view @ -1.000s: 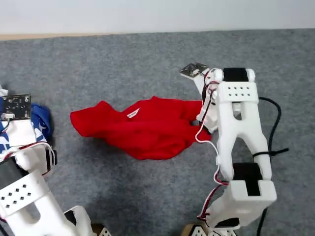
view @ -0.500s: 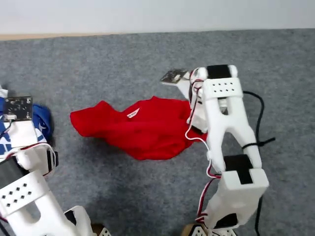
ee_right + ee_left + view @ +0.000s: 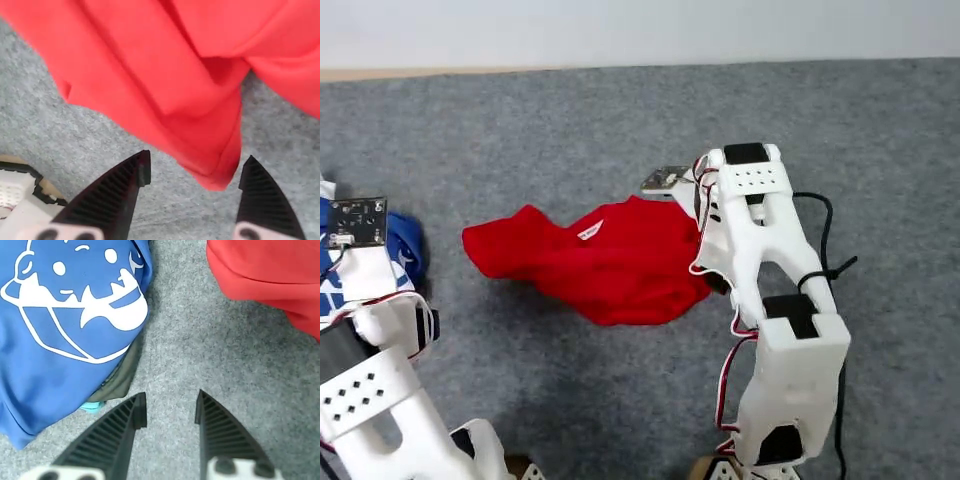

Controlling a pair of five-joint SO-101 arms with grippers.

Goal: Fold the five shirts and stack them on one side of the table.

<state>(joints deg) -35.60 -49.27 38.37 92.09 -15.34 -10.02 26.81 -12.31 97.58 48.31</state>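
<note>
Right wrist view: the right gripper is spread wide over an edge of the red shirt (ungripped, folding judged barely begun); closing there is called for. Meanwhile the left gripper is held narrowly open.

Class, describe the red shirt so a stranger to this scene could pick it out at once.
On the grey table, look near the middle, beside the right arm. The red shirt lies there crumpled: plain bright red, unlike the blue shirt with a white print at the left edge.
</note>
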